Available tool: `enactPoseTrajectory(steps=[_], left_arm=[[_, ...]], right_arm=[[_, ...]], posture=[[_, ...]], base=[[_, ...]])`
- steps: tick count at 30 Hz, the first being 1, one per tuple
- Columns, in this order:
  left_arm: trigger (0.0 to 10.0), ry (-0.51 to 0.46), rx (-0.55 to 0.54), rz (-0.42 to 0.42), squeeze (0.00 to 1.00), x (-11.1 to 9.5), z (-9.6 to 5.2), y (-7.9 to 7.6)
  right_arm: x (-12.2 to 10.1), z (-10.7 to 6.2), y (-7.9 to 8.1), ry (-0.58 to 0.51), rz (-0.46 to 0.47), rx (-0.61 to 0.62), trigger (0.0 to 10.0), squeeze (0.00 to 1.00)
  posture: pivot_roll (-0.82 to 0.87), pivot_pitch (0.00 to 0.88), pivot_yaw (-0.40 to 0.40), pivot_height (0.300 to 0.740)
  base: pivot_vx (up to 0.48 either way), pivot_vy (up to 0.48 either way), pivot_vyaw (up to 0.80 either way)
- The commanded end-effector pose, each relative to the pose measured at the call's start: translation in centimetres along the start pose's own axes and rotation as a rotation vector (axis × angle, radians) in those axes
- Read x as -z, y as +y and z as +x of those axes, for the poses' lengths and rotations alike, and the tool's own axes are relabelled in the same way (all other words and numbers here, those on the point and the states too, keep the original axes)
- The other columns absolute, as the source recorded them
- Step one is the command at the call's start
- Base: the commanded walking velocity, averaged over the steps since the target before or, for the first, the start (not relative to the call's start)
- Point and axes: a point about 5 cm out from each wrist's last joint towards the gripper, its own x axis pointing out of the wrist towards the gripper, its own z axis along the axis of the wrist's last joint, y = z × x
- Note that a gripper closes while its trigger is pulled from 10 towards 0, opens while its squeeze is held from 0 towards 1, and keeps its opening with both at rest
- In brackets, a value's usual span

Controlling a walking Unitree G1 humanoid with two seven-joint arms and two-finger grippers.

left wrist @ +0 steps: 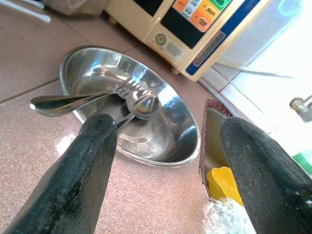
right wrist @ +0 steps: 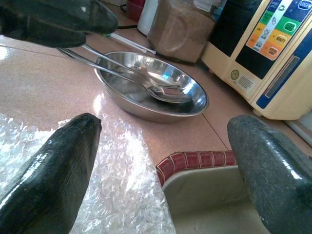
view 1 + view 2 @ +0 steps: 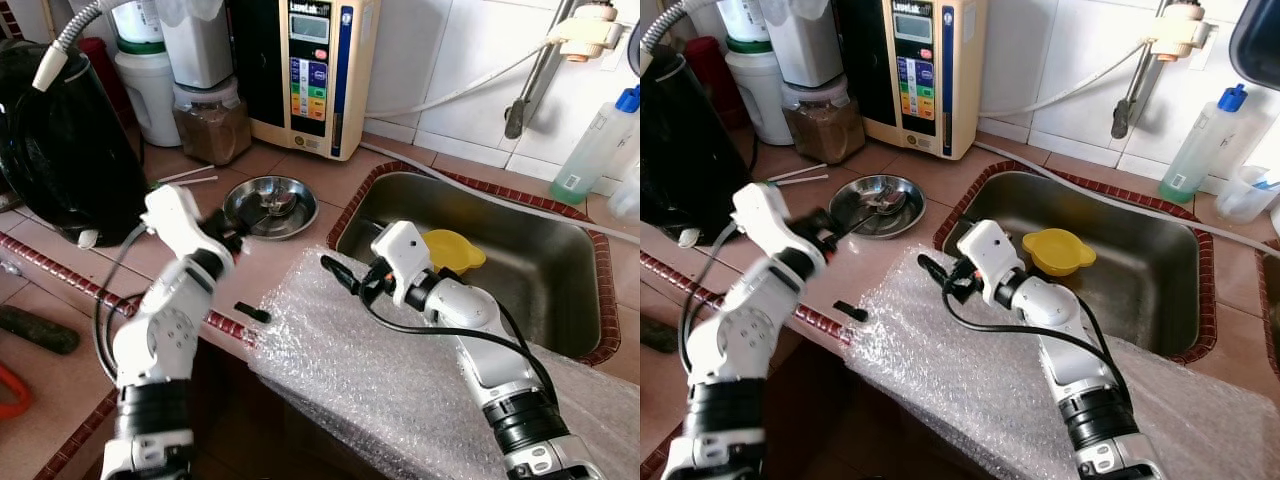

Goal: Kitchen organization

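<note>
A shallow steel bowl holding a spoon and a fork sits on the tiled counter, left of the sink. My left gripper hovers open at the bowl's near left rim, its black fingers empty. My right gripper stands open over the far edge of a bubble wrap sheet, pointing towards the bowl, with nothing between its fingers. A yellow bowl lies in the sink.
A black appliance stands at the left. Along the back are a jar of brown powder and a cream water machine. A spray bottle stands behind the sink. A small black piece lies at the counter edge.
</note>
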Motion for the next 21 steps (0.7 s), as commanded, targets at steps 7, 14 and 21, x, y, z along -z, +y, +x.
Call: enactPoseTrajectory(steps=[7,14,21], left_arm=[[10.0,-0.081,-0.026,0.185,0.0,-0.6,-0.9,0.0],[10.0,-0.09,-0.056,0.291,0.0,-0.2,-0.8,0.9],[10.0,-0.079,-0.054,0.338,0.0,0.7,-0.2,1.4]], right_arm=[[0.0,0.0,-0.2,0.002,-0.02,0.003,10.0,0.0],[-0.3,0.1,0.1,-0.015,-0.015,-0.007,10.0,0.0],[-0.5,-0.4,1.6,-0.027,0.02,-0.131,10.0,0.0]], posture=[[0.11,0.0,0.007,0.74],[0.1,0.0,0.005,0.74],[0.09,0.0,0.008,0.74]], base=[[0.0,0.0,0.0],[0.0,0.0,0.0],[0.0,0.0,0.0]])
